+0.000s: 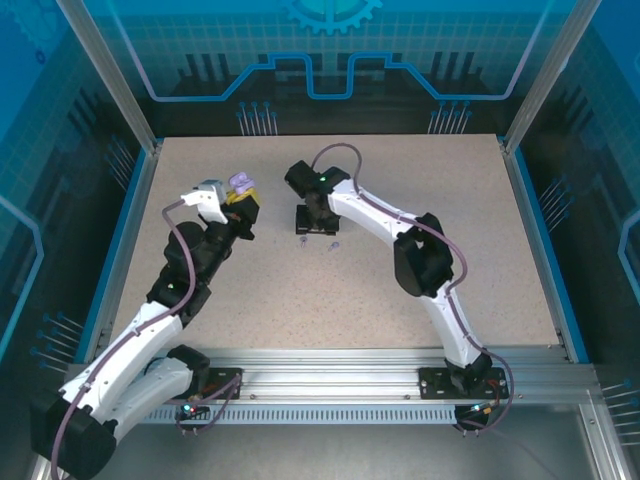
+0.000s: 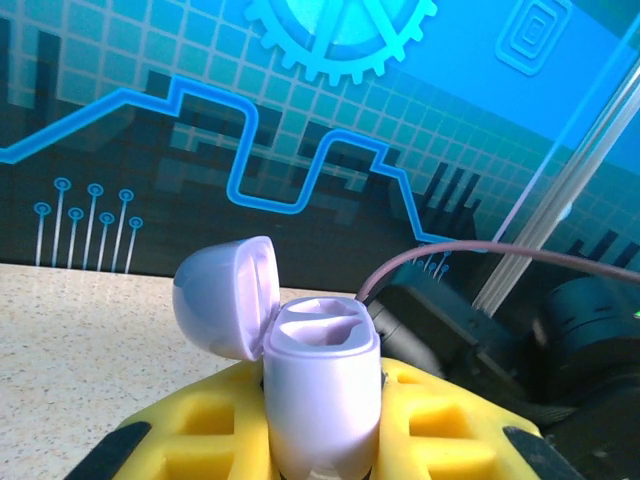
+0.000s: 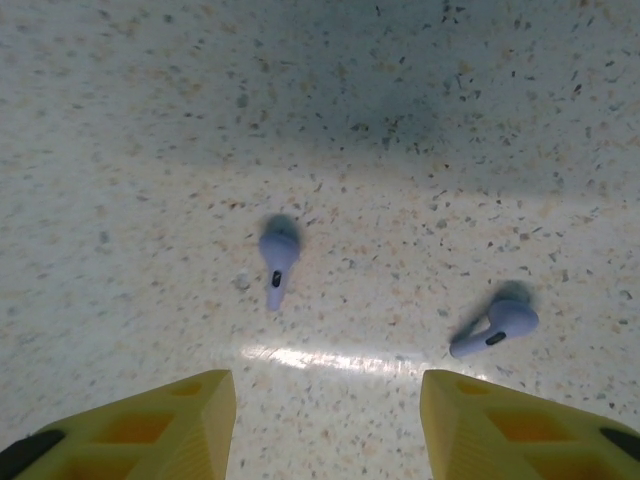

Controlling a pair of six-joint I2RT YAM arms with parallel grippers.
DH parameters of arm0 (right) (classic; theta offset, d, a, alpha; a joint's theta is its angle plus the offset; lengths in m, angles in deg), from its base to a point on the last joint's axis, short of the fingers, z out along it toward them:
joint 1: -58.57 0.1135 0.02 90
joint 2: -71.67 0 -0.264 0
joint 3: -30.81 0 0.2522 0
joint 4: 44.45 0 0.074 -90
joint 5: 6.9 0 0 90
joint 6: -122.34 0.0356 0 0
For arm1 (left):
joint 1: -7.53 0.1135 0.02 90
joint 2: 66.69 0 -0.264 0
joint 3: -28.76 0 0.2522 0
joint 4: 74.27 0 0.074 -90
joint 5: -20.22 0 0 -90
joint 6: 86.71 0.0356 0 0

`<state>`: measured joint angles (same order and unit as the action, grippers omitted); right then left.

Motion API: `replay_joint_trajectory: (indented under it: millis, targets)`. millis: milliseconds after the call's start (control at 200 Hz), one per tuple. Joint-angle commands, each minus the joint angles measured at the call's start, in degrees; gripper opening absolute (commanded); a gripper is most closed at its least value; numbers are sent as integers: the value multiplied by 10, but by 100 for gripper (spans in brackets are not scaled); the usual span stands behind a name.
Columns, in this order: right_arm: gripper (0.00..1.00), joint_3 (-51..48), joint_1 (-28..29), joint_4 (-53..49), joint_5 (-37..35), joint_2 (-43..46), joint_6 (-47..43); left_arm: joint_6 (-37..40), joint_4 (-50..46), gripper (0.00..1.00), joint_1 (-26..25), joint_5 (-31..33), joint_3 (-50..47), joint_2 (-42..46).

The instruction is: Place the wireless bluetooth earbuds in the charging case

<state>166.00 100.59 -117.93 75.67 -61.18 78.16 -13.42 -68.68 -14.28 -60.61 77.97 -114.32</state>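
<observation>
My left gripper [image 2: 322, 445] is shut on a lilac charging case [image 2: 320, 395] and holds it upright between yellow fingers [image 2: 195, 420]. The case's lid [image 2: 222, 295] is swung open to the left, and both sockets look empty. From above, the case [image 1: 240, 183] sits at the left gripper [image 1: 243, 203], raised over the table's left-centre. Two lilac earbuds lie on the table. One earbud [image 3: 277, 258] lies just ahead of the right gripper's left finger, the other earbud [image 3: 497, 326] off its right finger. My right gripper [image 3: 326, 390] hovers over them, open, with nothing between its fingers.
The speckled beige table [image 1: 300, 300] is bounded by blue walls and metal posts. The right arm [image 1: 420, 255] reaches in from the lower right. Both earbuds [image 1: 303, 240] [image 1: 334, 245] lie near the table's centre, just below the right gripper [image 1: 312, 226].
</observation>
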Motion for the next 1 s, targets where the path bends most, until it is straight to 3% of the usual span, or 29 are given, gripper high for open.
replay_joint_trajectory:
  millis: [0, 280, 630, 990]
  targets:
    - [51, 61, 20, -68, -39, -43, 21, -18, -10, 0, 1, 23, 2, 17]
    - [46, 134, 31, -93, -68, -107, 48, -50, -12, 0, 1, 31, -12, 32]
    - [46, 204, 38, -97, -65, -164, 52, -62, -11, 0, 2, 23, -24, 39]
    - [41, 225, 37, -97, -57, -193, 52, -75, -7, 0, 1, 17, -35, 41]
